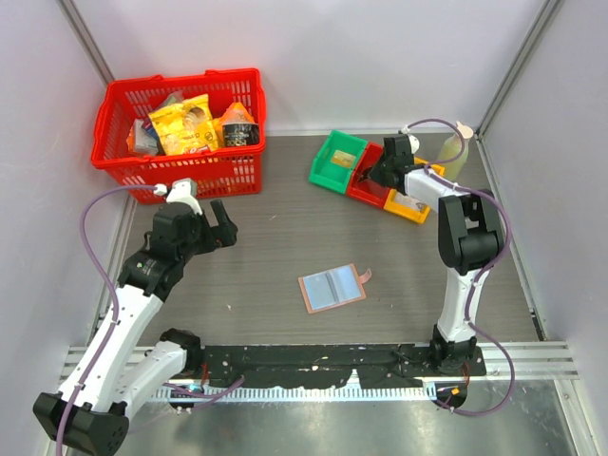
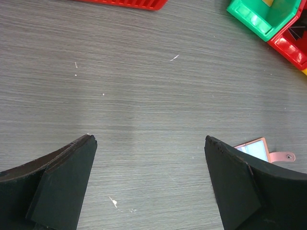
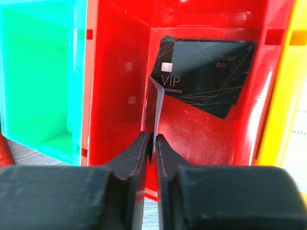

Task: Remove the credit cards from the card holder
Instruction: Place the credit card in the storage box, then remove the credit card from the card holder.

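The card holder (image 1: 332, 288) lies open and flat mid-table, pinkish with a pale blue lining and its snap tab to the right; its corner shows in the left wrist view (image 2: 254, 146). My right gripper (image 1: 372, 174) (image 3: 153, 136) points down into the red bin (image 3: 120, 86). A thin pale credit card (image 3: 157, 108) stands edge-on between its fingertips. The jaws are a sliver apart, with a dark gap left of the card. A black VIP credit card (image 3: 201, 72) lies in the bin beyond it. My left gripper (image 1: 226, 225) (image 2: 149, 139) hovers wide open over bare table, left of the holder.
A green bin (image 1: 337, 159) and a yellow bin (image 1: 408, 204) flank the red bin (image 1: 366, 190) at the back right. A red basket (image 1: 180, 133) of snack packs stands at the back left. A pale bottle (image 1: 454, 152) stands beside the yellow bin.
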